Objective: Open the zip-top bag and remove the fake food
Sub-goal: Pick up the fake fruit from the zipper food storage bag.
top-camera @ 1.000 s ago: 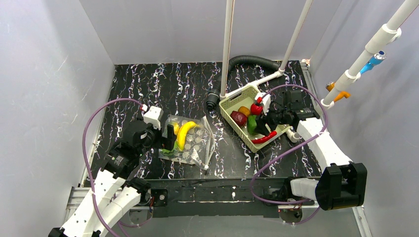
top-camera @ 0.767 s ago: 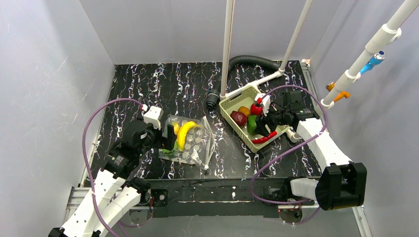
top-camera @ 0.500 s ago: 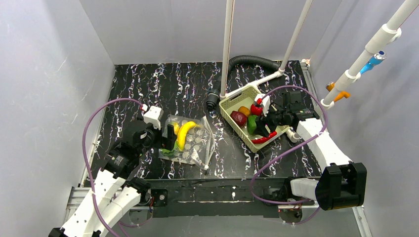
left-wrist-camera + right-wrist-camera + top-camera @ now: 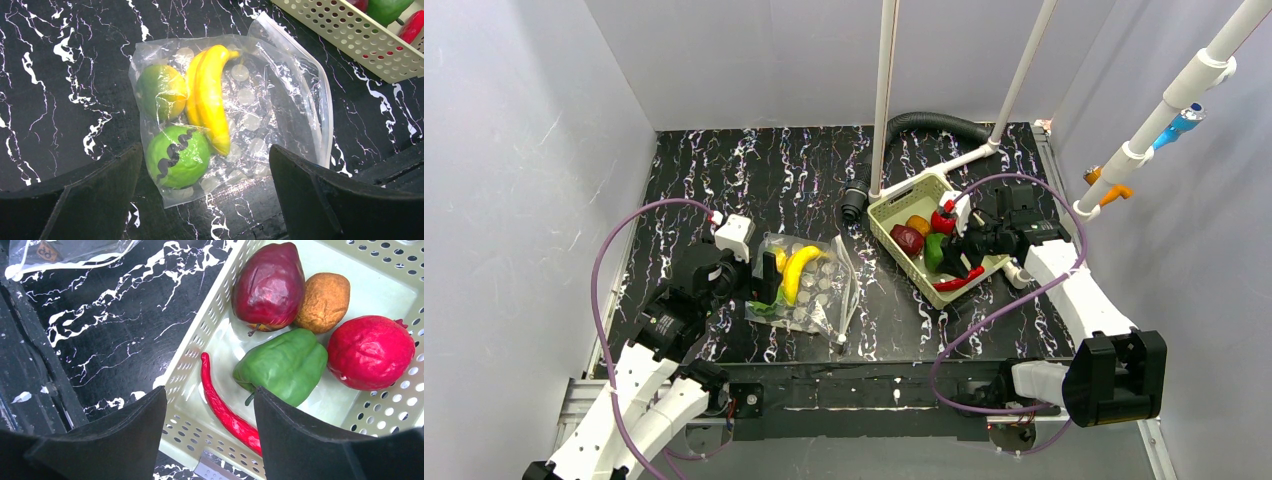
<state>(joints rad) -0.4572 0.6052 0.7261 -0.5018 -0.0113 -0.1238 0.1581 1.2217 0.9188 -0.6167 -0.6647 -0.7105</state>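
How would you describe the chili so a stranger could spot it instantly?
Look in the pale green slotted basket on the right side of the table. The chili lies beside the green pepper, the only long, thin, curved red piece there.

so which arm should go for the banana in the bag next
Probably left: the left gripper hangs open over the zip-top bag and banana, while the right gripper is over the basket.

Black white-veined table [image 4: 754, 170], on it a dotted zip-top bag [image 4: 824, 290], pale green basket [image 4: 907, 190], black hose [image 4: 934, 117]
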